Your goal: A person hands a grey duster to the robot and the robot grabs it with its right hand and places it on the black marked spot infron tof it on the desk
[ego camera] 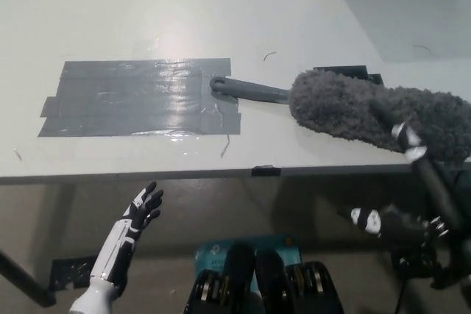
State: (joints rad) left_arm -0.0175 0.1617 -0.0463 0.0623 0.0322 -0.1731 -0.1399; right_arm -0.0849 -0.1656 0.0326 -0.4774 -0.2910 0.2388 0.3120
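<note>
Grey, fluffy duster lay on the table, head to the right of the taped patch, only the tip of its handle overlapping the patch's right edge. Nothing gripped it. Right robot hand was moving, raised above table height near the duster head, empty; fingers too dark to judge, cannot tell their spread. Left robot hand rested below the table edge, beneath the patch, fingers apart, empty. Judgement: duster set down, but mostly beside the mark, so placement looked only partly met; shifting it leftward remained.
</note>
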